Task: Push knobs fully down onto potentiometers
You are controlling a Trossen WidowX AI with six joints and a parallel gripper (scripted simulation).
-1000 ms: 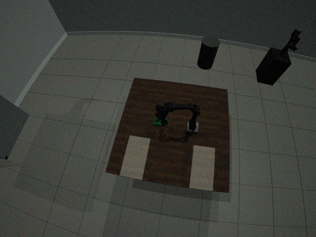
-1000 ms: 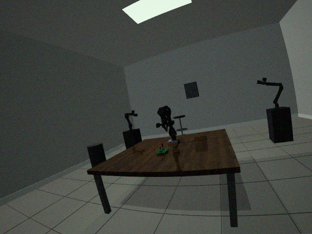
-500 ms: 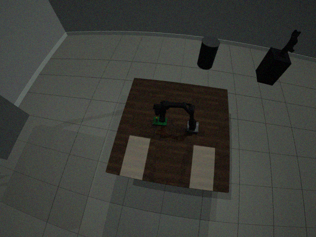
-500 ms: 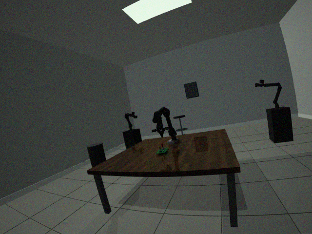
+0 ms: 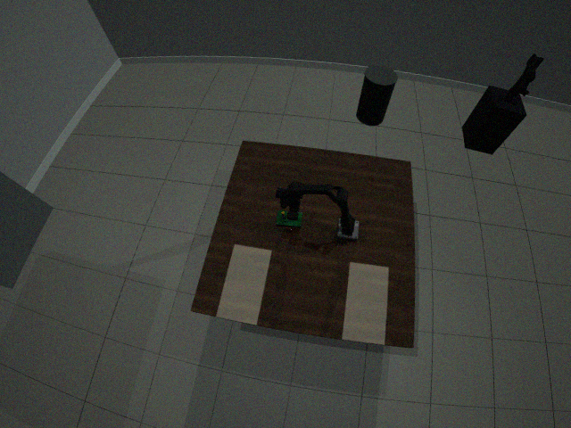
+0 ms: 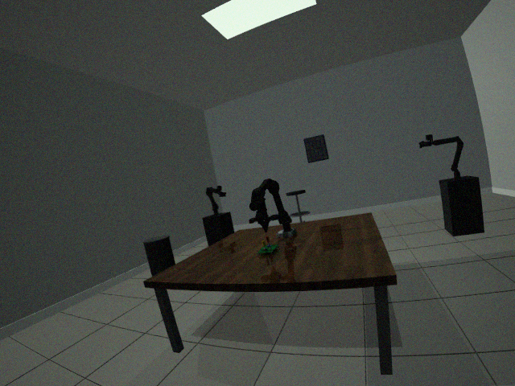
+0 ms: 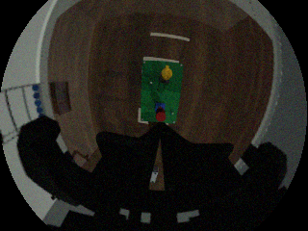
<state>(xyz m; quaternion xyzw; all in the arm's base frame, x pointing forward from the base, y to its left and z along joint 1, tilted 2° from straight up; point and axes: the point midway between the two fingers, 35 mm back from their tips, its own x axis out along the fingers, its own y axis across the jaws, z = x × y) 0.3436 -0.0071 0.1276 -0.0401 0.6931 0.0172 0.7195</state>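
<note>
The green circuit board (image 5: 295,223) (image 6: 268,251) (image 7: 171,96) stands on the table. The yellow knob (image 7: 166,73) (image 5: 283,212) is at the board's far end in the wrist view. The red knob (image 7: 161,115) (image 6: 268,239) is at the near end, with a blue potentiometer (image 7: 160,106) beside it. How far down either knob sits is too small to tell. My gripper (image 7: 161,125) (image 6: 265,231) (image 5: 292,218) is shut and empty and points down. Its tips are a little above the red knob. In the top view the gripper hides the red knob.
The arm's pale base (image 5: 354,235) (image 6: 286,233) stands on the brown table (image 5: 304,276) (image 6: 232,269) to one side of the board. Two pale rectangles (image 5: 244,283) (image 5: 365,301) show along one table edge. A black cylinder (image 5: 376,99) stands on the floor beyond the table.
</note>
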